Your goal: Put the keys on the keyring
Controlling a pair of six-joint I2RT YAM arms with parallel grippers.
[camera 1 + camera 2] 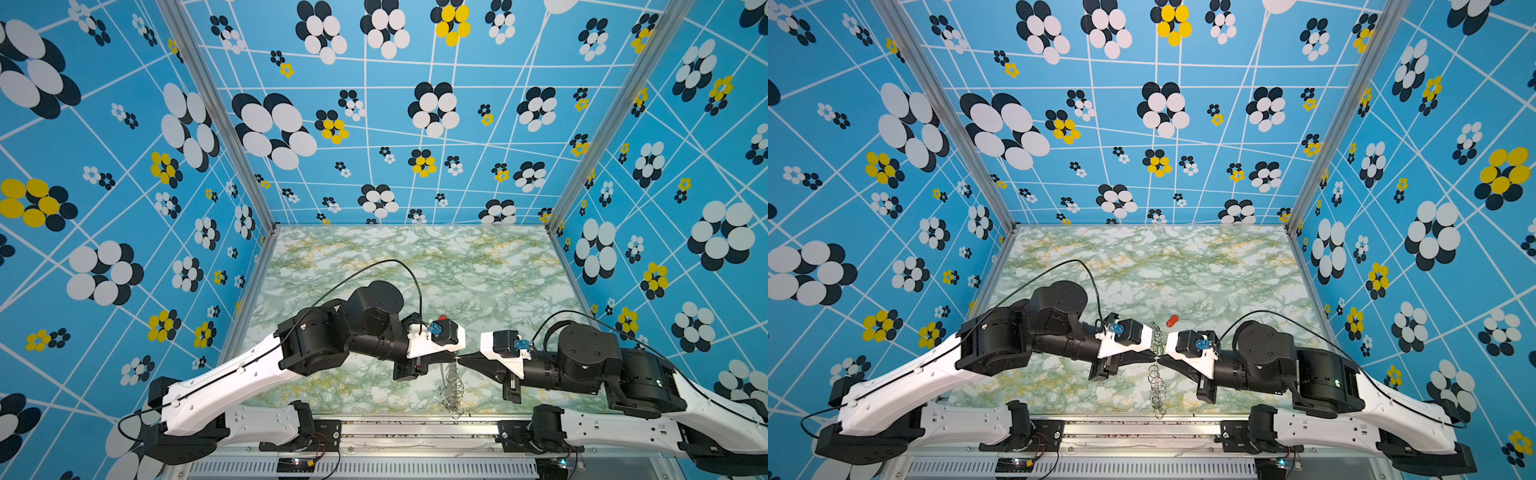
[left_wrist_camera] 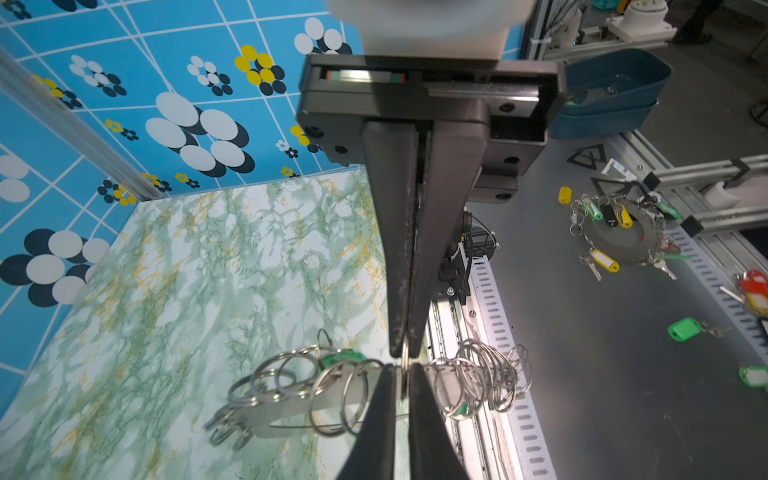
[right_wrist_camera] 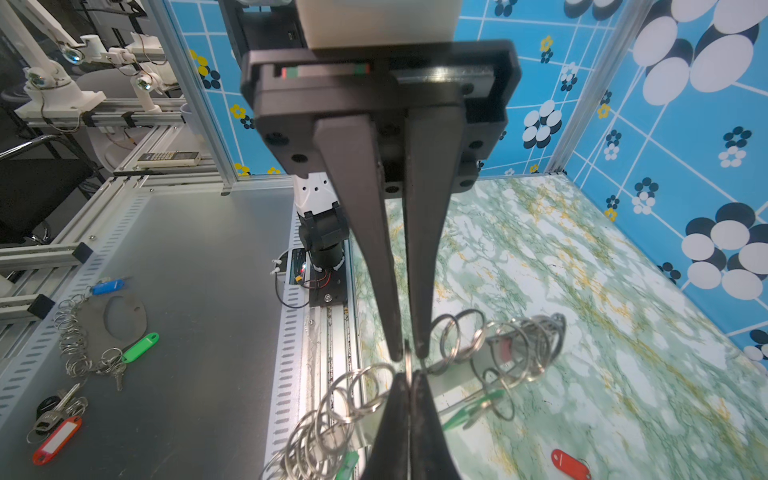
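Left gripper (image 2: 405,353): we see its jaws slightly open, with the very tips around one wire ring (image 3: 409,368) of the keyring (image 1: 1158,384).
Right gripper (image 3: 409,353): its jaws are closed on that same ring from the opposite side, and the two sets of tips meet almost nose to nose.
Keyring: held up between the two arms, edge-on in both top views, with its rings strung in a row toward the near edge of the tabletop (image 1: 1225,270).
Green tag (image 2: 340,358): we find it among the rings.
Red-tagged key (image 1: 1172,320): lying on the tabletop, apart from the keyring, near the far side of the grippers.
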